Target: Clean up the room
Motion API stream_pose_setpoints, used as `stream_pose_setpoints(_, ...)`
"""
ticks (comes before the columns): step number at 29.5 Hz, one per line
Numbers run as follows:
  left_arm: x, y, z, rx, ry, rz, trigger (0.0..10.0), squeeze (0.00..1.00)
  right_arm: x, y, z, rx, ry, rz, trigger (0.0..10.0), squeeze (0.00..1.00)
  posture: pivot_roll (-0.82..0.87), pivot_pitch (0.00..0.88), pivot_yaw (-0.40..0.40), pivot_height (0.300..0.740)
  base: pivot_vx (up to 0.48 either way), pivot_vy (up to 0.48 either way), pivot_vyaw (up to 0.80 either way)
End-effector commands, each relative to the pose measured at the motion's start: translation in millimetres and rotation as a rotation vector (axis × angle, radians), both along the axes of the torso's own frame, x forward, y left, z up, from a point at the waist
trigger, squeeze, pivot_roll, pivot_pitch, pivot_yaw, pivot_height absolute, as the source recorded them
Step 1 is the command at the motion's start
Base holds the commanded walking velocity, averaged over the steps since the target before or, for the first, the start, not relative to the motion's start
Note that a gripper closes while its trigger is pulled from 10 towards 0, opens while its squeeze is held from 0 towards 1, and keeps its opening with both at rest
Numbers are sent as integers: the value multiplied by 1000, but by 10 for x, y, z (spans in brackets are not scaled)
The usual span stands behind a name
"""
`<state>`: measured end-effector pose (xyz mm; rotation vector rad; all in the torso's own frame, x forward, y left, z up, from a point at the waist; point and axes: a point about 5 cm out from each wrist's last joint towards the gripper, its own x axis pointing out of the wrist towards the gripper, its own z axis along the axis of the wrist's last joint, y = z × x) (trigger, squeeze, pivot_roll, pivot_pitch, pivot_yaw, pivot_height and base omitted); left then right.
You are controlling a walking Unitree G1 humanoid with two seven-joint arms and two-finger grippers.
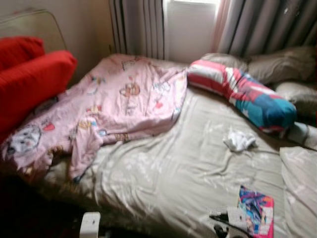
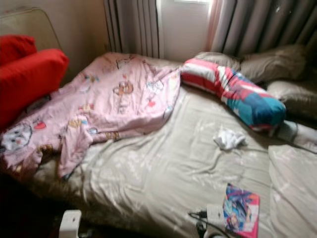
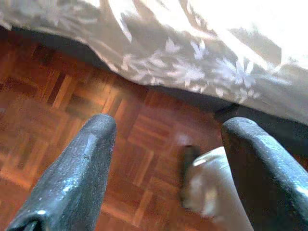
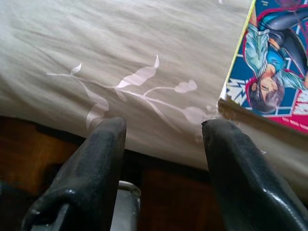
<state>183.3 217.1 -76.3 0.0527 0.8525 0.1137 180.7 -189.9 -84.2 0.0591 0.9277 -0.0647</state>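
A bed with a beige leaf-patterned sheet (image 1: 188, 168) lies before me. A crumpled pink cartoon blanket (image 1: 104, 109) covers its left part. A striped red, white and blue bolster (image 1: 242, 91) lies at the head end, with a small white cloth (image 1: 239, 141) below it. A colourful comic book (image 1: 257, 213) rests near the front right edge. My right gripper (image 4: 163, 139) is open at the bed's edge next to the comic book (image 4: 279, 57). My left gripper (image 3: 168, 144) is open, low above the parquet floor (image 3: 57, 110) by the hanging sheet.
Red cushions (image 1: 29, 79) sit at the left. Grey pillows (image 1: 277, 64) line the head end under grey curtains (image 1: 267, 25) and a window. A pale object (image 3: 211, 187) lies on the parquet under my left gripper.
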Motion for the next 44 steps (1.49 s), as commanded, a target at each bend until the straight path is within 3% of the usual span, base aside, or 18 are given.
stream_pose_setpoints(1,-61,65,-19,10,25,11,10000,0,42,78,9,17,-4,17,10000,0,51,0,-26,740,0,480,0)
stream_pose_setpoints(44,-44,101,-3,11,15,37,10000,0,91,75,33,14,-17,11,10000,0,49,0,-29,740,0,480,0)
